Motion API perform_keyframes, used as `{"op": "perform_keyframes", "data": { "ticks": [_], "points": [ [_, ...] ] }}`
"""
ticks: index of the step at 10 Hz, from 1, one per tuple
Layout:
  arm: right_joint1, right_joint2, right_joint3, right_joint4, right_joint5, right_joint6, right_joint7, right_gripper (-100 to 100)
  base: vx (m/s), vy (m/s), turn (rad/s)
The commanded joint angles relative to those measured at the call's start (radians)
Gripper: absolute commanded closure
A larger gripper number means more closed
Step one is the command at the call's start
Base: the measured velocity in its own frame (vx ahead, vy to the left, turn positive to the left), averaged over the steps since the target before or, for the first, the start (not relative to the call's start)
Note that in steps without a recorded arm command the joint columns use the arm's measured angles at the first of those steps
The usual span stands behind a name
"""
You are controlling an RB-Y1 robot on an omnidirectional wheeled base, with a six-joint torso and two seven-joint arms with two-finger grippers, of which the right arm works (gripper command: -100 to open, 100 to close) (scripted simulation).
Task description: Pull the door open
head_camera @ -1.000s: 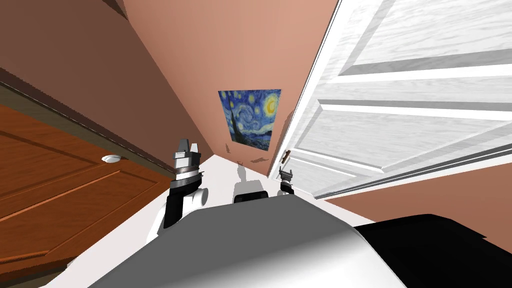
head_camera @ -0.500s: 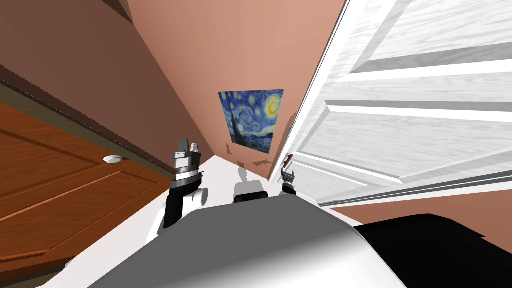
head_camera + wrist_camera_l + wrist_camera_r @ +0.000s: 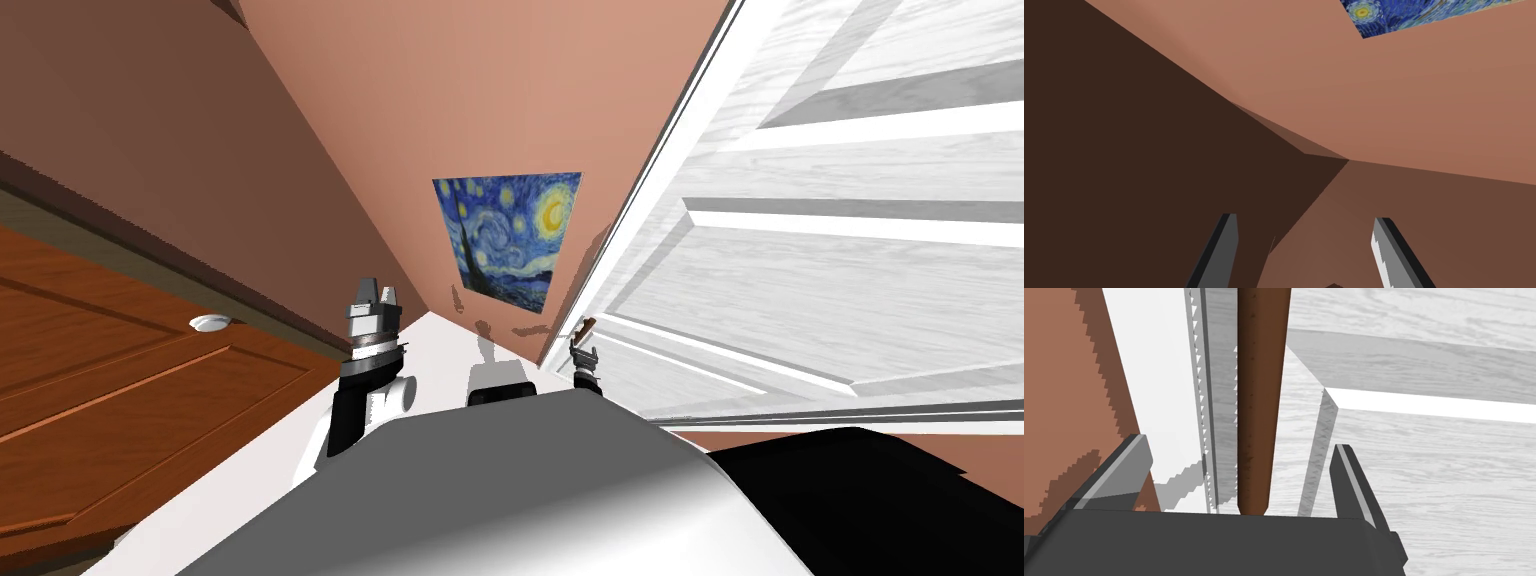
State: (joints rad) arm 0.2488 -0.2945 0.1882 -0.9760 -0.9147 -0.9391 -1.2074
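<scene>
A: What does the right wrist view add to the head view?

B: From the head, the door handle (image 3: 585,324) is a small brown mark at the edge of the white door (image 3: 800,270), just beyond the right gripper (image 3: 583,356). At the wrist it's a long brown bar between the spread fingers (image 3: 1121,468), touching neither.

A: Its long axis?

B: Straight out from the gripper's body, rounded end nearest that body. The left gripper (image 3: 374,293) is raised well apart from it, fingers also spread

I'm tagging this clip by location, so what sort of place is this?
Likely a narrow house hallway: pinkish-brown walls close in, with a white wood-grain panelled door, a reddish-brown wooden door, and a blue-and-yellow night-sky painting on the end wall.
</scene>
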Motion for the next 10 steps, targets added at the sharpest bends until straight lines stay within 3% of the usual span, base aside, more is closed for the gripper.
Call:
{"op": "perform_keyframes", "data": {
  "ticks": [1, 5, 6, 7, 8, 10],
  "points": [
    [0.007, -0.034, -0.004, 0.018, -0.005, -0.004, -0.044, -100, 0.124, -0.002, 0.043],
    [0.019, -0.089, -0.004, 0.062, -0.008, -0.024, -0.124, -100, 0.145, -0.013, 0.029],
    [0.021, -0.098, -0.004, 0.069, -0.008, -0.027, -0.137, -100, 0.177, -0.004, -0.002],
    [0.034, -0.090, -0.002, 0.048, -0.009, -0.019, -0.121, -100, 0.053, 0.016, -0.041],
    [0.034, -0.090, -0.002, 0.048, -0.009, -0.019, -0.121, 100, -0.026, 0.014, 0.037],
    [0.034, -0.090, -0.002, 0.048, -0.009, -0.019, -0.121, 100, -0.020, -0.008, -0.002]
  ]
}}
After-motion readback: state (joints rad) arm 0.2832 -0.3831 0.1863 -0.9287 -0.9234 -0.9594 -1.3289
